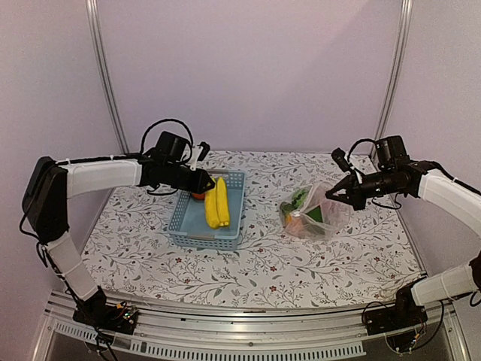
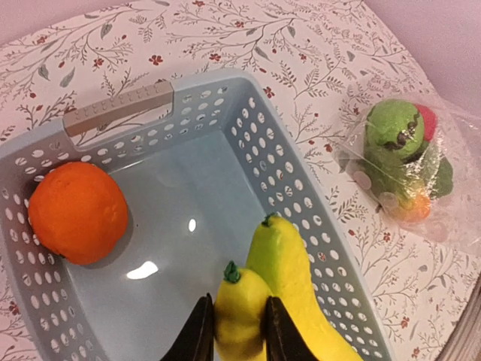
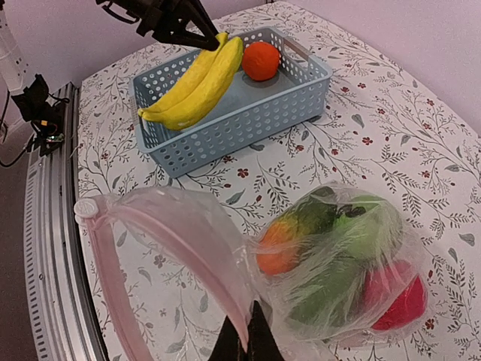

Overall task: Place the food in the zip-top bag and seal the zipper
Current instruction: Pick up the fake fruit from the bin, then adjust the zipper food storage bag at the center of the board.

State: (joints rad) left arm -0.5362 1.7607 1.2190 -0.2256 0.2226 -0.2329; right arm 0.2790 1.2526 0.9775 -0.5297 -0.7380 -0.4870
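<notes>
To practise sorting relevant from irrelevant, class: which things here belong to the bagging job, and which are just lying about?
Job: bananas, held by left fingers; orange; zip-top bag, held by right fingers, with bagged toy food.
Lying about: blue basket; floral cloth.

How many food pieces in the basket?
3: an orange in a basket corner, one banana in the left pincer, a second banana beside it. None look hidden.

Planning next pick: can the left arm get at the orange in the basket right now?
Probably not yet: the left gripper is shut on the bananas. The orange itself lies uncovered in the basket.
</notes>
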